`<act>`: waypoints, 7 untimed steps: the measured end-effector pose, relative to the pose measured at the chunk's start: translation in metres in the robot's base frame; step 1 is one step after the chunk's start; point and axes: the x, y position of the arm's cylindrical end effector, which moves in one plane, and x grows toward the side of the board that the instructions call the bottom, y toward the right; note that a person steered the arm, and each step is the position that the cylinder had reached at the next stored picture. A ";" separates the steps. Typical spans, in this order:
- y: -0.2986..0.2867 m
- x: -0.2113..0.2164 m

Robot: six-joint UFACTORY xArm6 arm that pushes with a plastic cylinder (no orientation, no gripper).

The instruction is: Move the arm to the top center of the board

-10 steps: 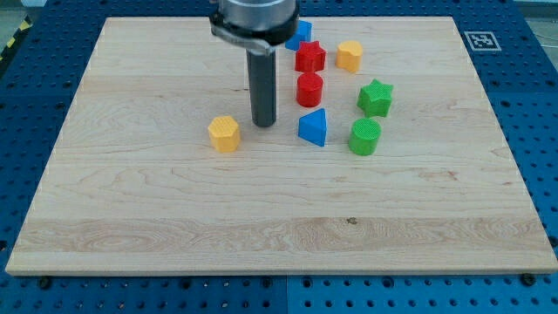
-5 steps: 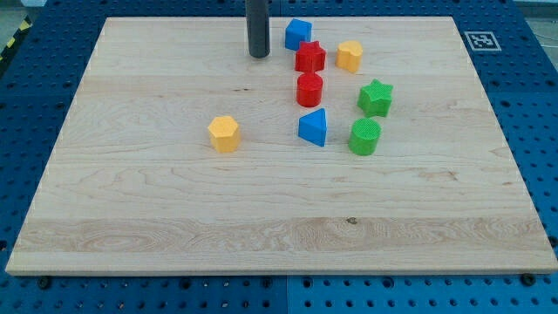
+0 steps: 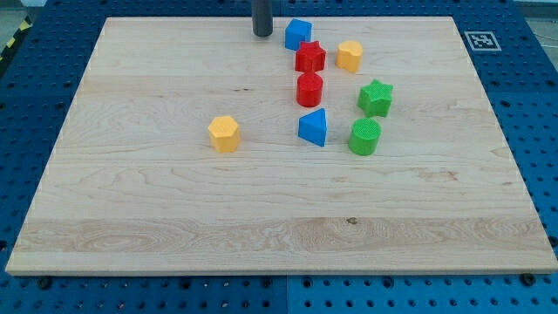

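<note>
My tip (image 3: pixel 262 34) stands near the top edge of the wooden board (image 3: pixel 131 209), about at its middle. It is just left of a blue block (image 3: pixel 298 33) and apart from it. Below that block sit a red star (image 3: pixel 309 58) and a red cylinder (image 3: pixel 309 89). A yellow block (image 3: pixel 350 56) lies to the right of the red star. Further down are a green star (image 3: pixel 376 97), a green cylinder (image 3: pixel 365 137) and a blue wedge-like block (image 3: pixel 313 127). A second yellow block (image 3: pixel 224 133) sits alone to the view's left.
The board lies on a blue perforated table (image 3: pixel 35 52). A black and white marker tag (image 3: pixel 479 40) sits at the board's top right corner.
My tip has travelled from beside the lone yellow block up the board to the top edge. No block has moved.
</note>
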 end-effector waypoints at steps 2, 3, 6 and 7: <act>0.015 0.000; 0.021 0.000; 0.042 0.000; 0.046 0.000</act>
